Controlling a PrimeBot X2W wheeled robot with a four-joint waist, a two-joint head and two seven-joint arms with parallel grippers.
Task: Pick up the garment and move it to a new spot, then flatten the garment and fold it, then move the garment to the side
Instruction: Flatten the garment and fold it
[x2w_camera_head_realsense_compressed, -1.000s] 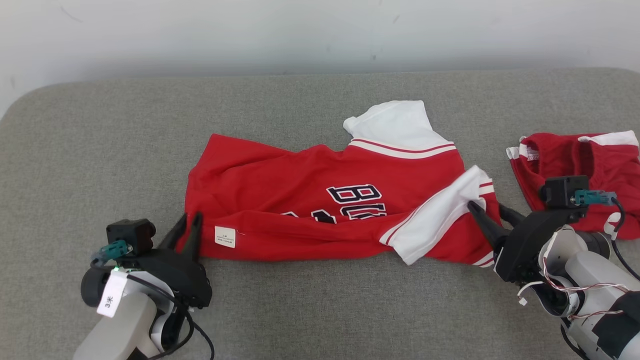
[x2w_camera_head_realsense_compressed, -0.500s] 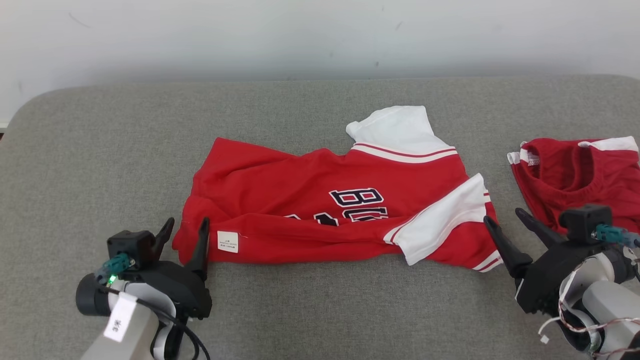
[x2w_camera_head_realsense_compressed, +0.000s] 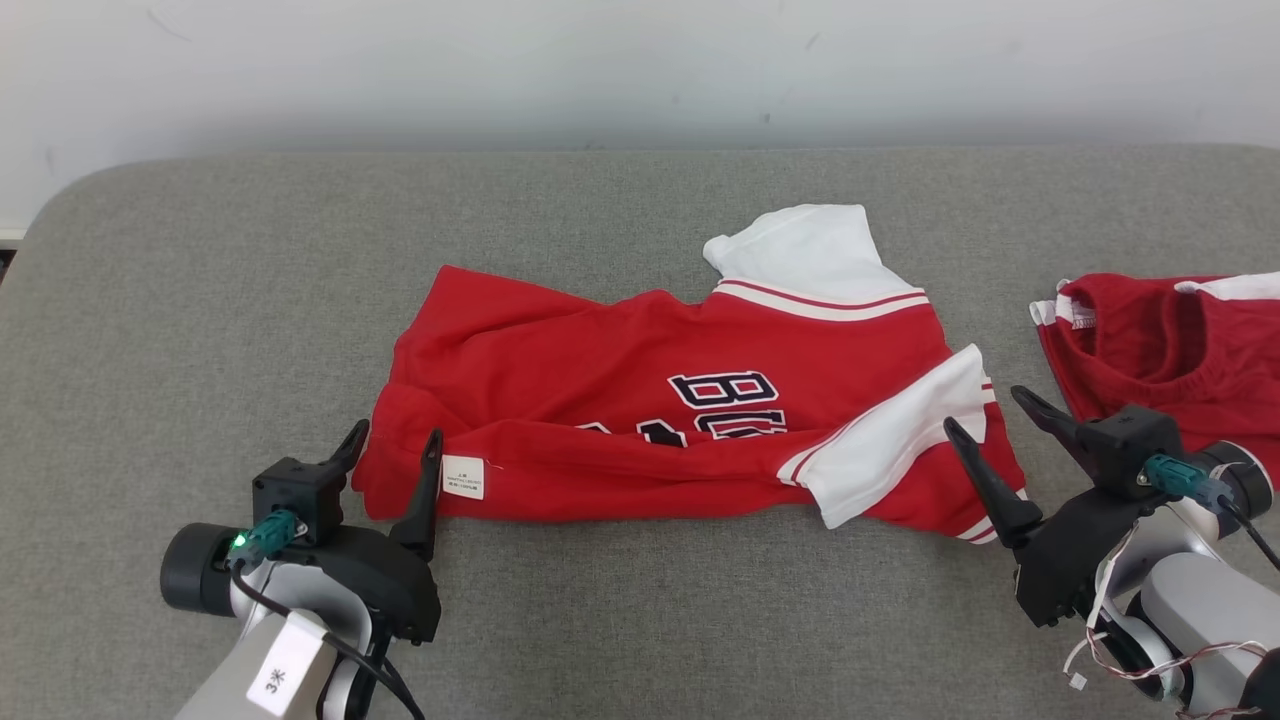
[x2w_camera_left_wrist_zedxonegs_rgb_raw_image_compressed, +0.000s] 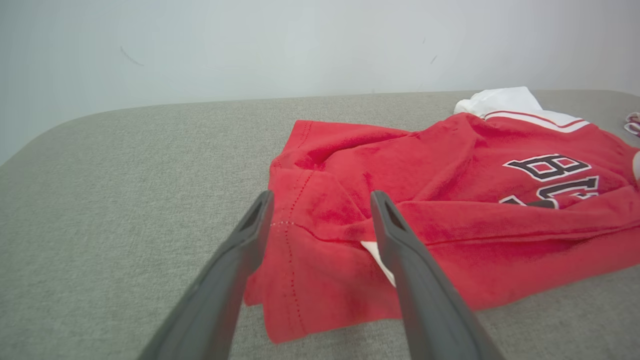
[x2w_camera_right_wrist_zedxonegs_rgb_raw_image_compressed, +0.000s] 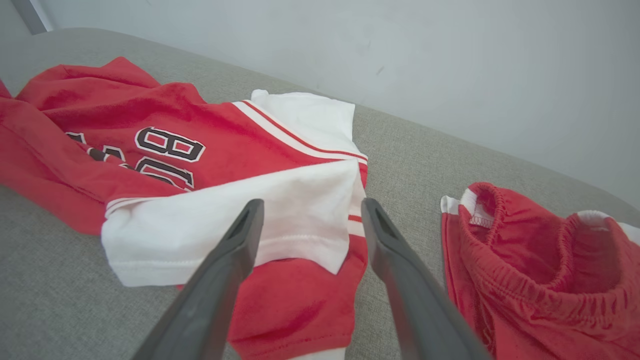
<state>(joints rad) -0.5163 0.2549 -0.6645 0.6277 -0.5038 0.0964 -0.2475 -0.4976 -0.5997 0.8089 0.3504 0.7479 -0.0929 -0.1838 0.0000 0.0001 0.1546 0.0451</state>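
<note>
Now you're midway through the folding step, by the look of it: the shirt (x2w_camera_head_realsense_compressed: 680, 400) lies crosswise in the middle of the worktop (x2w_camera_head_realsense_compressed: 200, 300), hem to your left and shoulders to your right. Its near long edge is turned over onto the front, so that the lettering is half covered and one white sleeve (x2w_camera_head_realsense_compressed: 890, 440) lies slanted across the red. Your left hand (x2w_camera_head_realsense_compressed: 397, 435) sits at the near hem corner beside the white label (x2w_camera_head_realsense_compressed: 463, 477), fingers spread wide and holding nothing. Your right hand (x2w_camera_head_realsense_compressed: 984, 408) is likewise wide and empty, just off the shoulder end by the folded sleeve. The far side is not yet turned in: the other sleeve (x2w_camera_head_realsense_compressed: 800, 250) sticks out flat toward the wall (x2w_camera_head_realsense_compressed: 600, 70), and the far hem corner is rumpled. I'd judge the next move needs both hands to reach over to that far edge, pinch hem and sleeve together, and bring them toward you evenly so the fold lands straight. The cloth looks soft and liable to bunch. The worktop is grey, felt-like fabric with rounded corners. Red shorts (x2w_camera_head_realsense_compressed: 1170, 340) lie on it near your right hand, apart from the shirt, so keep your right arm from dragging them. Behind stands a plain pale wall with a few scuffs.
</note>
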